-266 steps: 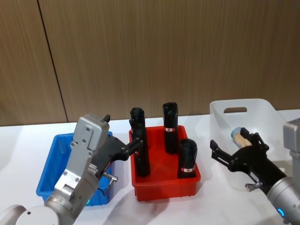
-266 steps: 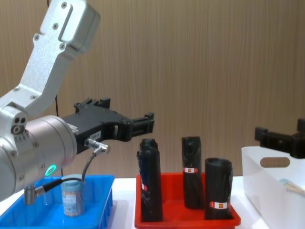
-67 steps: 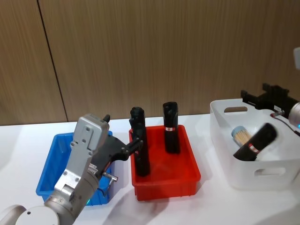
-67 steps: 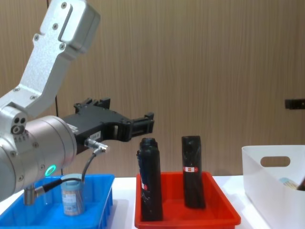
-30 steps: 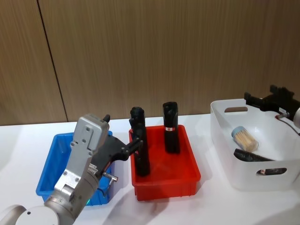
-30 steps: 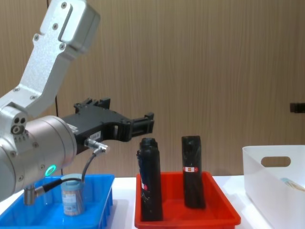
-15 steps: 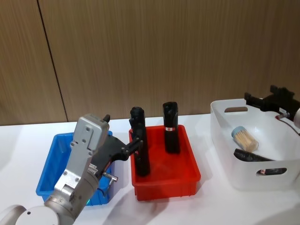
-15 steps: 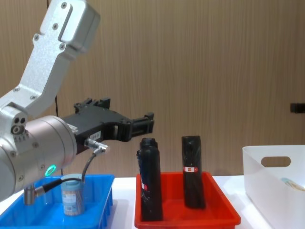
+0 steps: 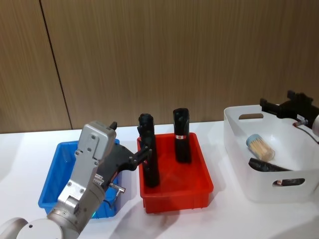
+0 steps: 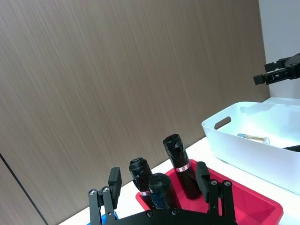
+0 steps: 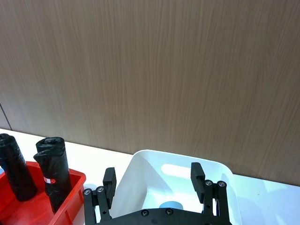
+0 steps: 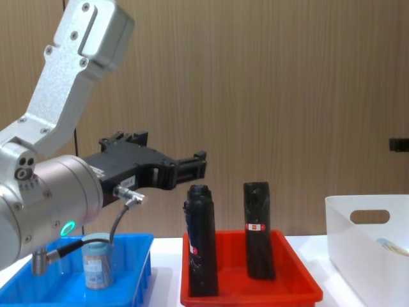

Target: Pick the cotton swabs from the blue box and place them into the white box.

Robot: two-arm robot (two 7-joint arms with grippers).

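One tub of cotton swabs (image 12: 97, 263) stands upright in the blue box (image 9: 53, 175) at the table's left. My left gripper (image 9: 130, 144) hangs open and empty above the blue box's right side, next to the red tray; its fingers (image 10: 114, 181) stand wide apart. A second cotton swabs tub (image 9: 259, 146) lies inside the white box (image 9: 238, 149) on the right, beside a fallen black roll (image 9: 271, 166). Above that box's far rim my right gripper (image 9: 284, 102) is open and empty, its fingers (image 11: 197, 174) spread over the white box (image 11: 140, 161).
The red tray (image 9: 175, 191) sits between the two boxes with three upright black rolls (image 9: 181, 135) in it, the nearer two (image 9: 149, 158) close to my left gripper. A wooden wall stands behind the white table.
Nothing has moved in the last second. Before that, a fourth black roll went from the red tray into the white box, and my right gripper rose to the box's far rim.
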